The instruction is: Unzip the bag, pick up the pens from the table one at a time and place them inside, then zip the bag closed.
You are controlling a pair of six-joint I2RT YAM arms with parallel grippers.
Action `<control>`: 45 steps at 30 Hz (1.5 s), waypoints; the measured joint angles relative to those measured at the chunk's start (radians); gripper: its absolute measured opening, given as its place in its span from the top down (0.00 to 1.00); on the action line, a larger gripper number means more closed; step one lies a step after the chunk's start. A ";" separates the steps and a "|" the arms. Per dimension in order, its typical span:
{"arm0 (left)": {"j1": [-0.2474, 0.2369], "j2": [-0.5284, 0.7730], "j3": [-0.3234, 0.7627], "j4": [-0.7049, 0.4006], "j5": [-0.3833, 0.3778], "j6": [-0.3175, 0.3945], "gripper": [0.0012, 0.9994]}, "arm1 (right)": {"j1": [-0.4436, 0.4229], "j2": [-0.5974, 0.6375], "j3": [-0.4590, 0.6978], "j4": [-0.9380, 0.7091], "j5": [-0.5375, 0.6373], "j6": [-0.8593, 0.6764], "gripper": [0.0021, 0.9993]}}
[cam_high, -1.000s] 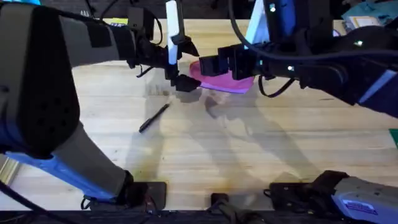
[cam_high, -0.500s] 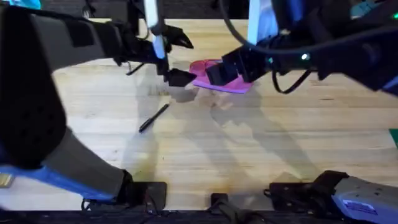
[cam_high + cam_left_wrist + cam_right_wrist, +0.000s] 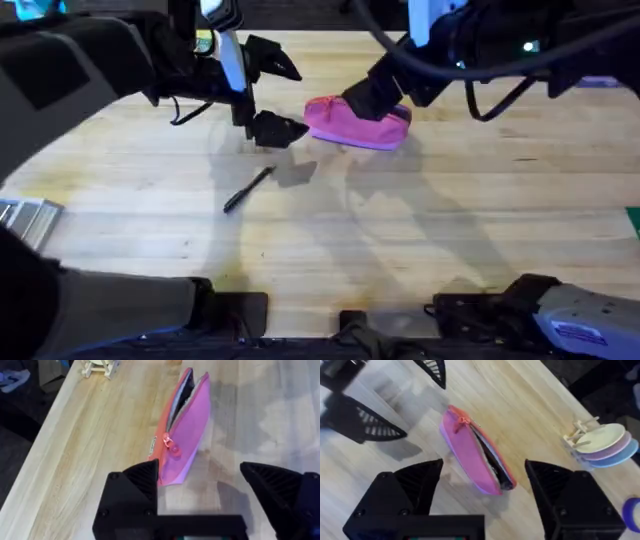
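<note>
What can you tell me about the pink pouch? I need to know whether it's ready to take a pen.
The oblong bright pink fabric pouch lies on the light wooden table, apart from the slim black pen. Its zipper is open: the top gapes at one end, showing dark lining, and the pink pull sits near the other end. Both open grippers, left and right, hang near it; neither touches it.
</note>
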 joint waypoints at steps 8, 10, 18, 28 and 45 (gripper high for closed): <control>0.000 -0.037 0.000 -0.024 -0.025 0.000 0.01 | -0.002 0.015 0.000 -0.085 0.023 -0.115 0.00; 0.000 -0.037 0.000 -0.025 -0.028 0.000 0.01 | -0.005 0.031 0.000 -0.086 0.023 -0.110 0.00; 0.000 -0.037 0.000 -0.025 -0.028 0.000 0.01 | -0.071 0.087 0.000 -0.086 0.023 -0.098 0.00; 0.000 -0.037 0.000 -0.025 -0.028 0.000 0.01 | -0.132 0.134 0.000 -0.062 0.023 -0.092 0.70; 0.000 -0.037 0.000 -0.025 -0.028 0.000 0.01 | -0.144 0.206 0.000 0.000 0.023 -0.139 0.97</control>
